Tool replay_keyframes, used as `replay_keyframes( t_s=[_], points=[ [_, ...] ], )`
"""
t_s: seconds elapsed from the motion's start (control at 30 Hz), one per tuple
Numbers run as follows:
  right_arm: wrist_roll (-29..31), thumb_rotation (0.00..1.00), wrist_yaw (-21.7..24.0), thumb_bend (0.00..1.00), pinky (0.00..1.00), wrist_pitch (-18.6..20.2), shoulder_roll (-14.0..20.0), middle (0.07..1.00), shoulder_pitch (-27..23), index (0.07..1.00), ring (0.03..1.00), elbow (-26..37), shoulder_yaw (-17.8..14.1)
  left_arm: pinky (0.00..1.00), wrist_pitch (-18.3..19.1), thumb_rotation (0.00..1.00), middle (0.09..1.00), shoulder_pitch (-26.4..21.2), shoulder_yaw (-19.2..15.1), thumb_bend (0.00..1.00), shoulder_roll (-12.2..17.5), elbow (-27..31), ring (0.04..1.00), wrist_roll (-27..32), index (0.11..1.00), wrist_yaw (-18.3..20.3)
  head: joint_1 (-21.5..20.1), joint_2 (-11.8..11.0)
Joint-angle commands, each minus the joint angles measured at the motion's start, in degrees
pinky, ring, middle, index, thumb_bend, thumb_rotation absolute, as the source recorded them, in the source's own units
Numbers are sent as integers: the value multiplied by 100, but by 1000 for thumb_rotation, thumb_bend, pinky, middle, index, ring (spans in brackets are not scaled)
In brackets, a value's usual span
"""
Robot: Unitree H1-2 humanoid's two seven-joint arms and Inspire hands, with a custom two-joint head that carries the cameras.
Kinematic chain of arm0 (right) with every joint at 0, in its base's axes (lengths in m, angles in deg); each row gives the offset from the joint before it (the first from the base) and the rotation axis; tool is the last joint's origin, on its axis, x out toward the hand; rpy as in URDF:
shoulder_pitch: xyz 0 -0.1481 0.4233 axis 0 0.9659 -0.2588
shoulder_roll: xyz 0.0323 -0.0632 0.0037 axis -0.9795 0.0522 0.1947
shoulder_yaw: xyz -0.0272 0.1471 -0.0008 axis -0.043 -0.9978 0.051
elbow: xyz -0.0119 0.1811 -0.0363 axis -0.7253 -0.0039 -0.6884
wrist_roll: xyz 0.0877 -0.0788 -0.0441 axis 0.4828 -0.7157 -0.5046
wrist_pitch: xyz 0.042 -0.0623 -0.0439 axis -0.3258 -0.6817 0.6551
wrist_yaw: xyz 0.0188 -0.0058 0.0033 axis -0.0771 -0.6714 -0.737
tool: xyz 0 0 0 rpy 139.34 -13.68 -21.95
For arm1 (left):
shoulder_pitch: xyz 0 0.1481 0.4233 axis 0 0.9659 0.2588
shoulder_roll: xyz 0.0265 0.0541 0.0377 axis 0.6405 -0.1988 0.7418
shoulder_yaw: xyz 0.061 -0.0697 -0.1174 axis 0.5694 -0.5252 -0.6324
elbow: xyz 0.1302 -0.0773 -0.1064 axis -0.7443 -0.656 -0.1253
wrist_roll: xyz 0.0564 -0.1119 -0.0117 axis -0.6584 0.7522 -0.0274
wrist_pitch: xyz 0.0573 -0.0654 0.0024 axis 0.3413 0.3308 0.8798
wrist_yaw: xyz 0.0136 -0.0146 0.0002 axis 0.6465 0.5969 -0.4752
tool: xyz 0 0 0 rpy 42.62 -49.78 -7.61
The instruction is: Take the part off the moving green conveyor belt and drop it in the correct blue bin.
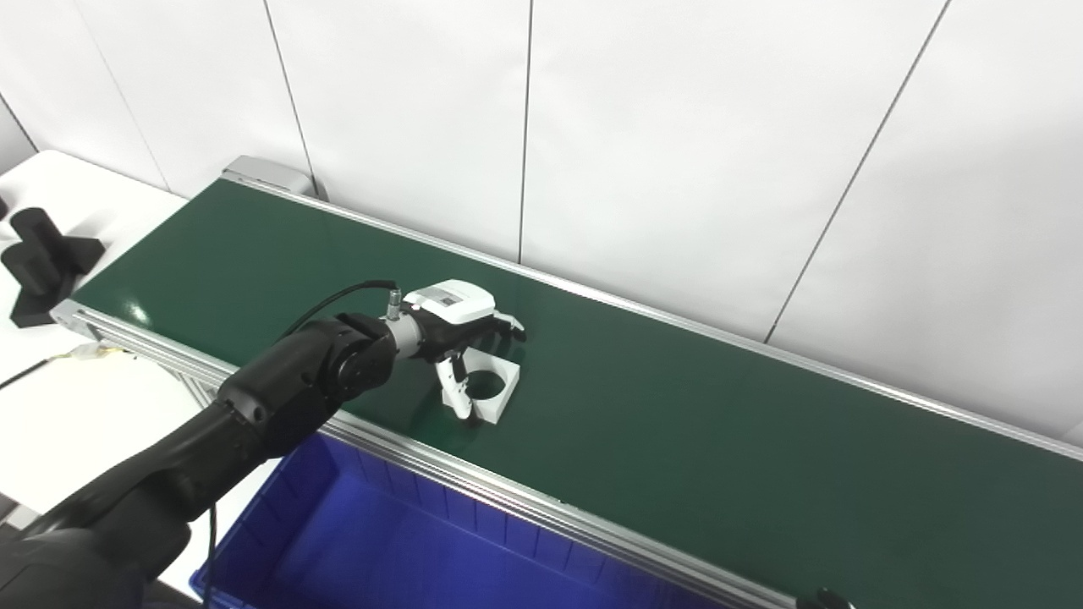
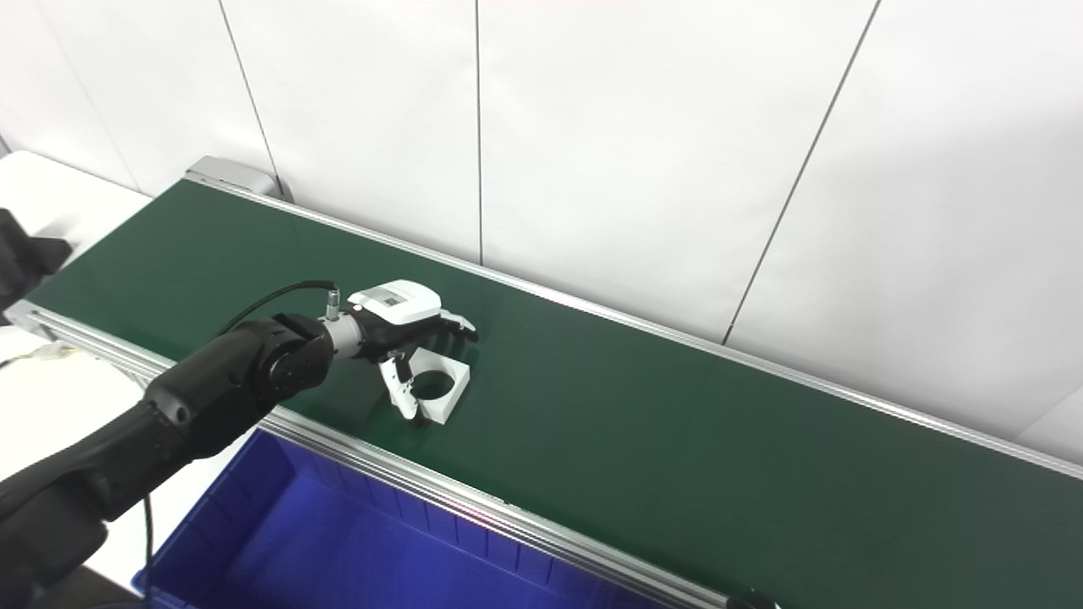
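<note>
A white square part (image 1: 506, 391) with a round hole lies flat on the green conveyor belt (image 1: 694, 431), close to its near rail. My left hand (image 1: 453, 320) reaches in from the lower left and hovers right over the part's left half. Its dark fingers (image 1: 508, 326) spread above the part's far side. The white thumb (image 1: 457, 393) points down against the part's near-left edge. The fingers are apart and the part still rests on the belt. My right hand is out of sight.
A blue bin (image 1: 381, 541) stands just below the belt's near rail (image 1: 508, 495), under my left arm. Black parts (image 1: 38, 254) sit on the white table at the far left. A small dark tip (image 1: 825, 599) pokes in at the bottom edge. White wall panels rise behind the belt.
</note>
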Motion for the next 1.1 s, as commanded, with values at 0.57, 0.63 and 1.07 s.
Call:
replay_keyframes(
  t_s=[0.57,0.63,1.07],
  points=[
    [-33,662,21,558,626,-332,-36,772,117,818,730,293,31,590,-512,19,507,179,546,600,-20,-105,523,-379,505,-925,-99,106],
    [-52,664,14,563,626,-333,-31,771,114,817,730,296,29,590,-477,4,486,202,532,546,-5,2,490,-321,494,-867,-103,120],
    [5,668,33,578,633,-310,-30,773,126,818,734,343,29,566,-362,0,448,289,429,525,24,290,439,-81,508,-520,-120,161]
  ],
)
